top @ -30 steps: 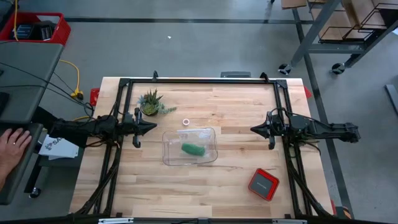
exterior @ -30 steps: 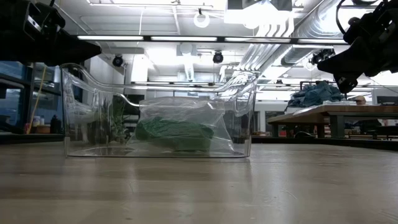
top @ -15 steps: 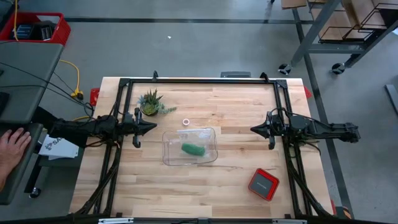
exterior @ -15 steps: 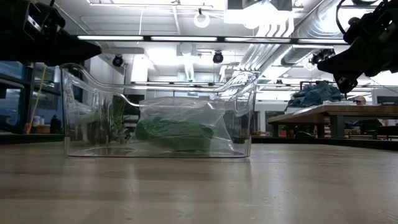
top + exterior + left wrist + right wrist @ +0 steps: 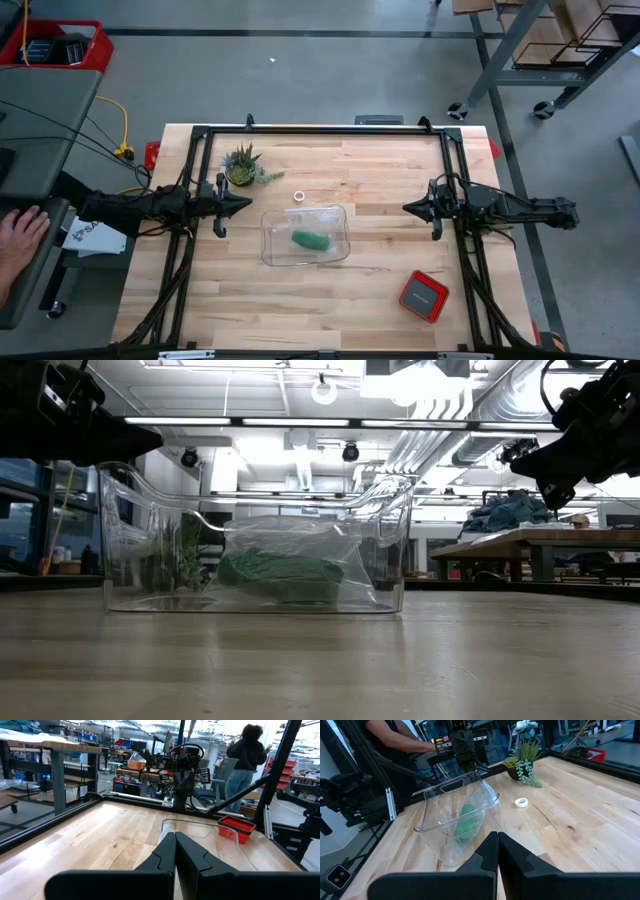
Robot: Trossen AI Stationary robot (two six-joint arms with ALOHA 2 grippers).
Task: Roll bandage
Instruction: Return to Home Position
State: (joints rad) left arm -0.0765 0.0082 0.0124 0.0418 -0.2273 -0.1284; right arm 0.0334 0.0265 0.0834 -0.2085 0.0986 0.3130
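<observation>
Here the bandage [image 5: 309, 240], a small green roll inside a clear bag [image 5: 300, 535], lies in the transparent bin [image 5: 268, 218]. The left gripper [image 5: 245, 202] hangs just off the bin's left side, fingers pressed together on nothing. The right gripper [image 5: 408, 208] hangs well off the bin's right side, likewise closed and empty. A white tape ring [image 5: 299, 196] sits just beside the bin.
</observation>
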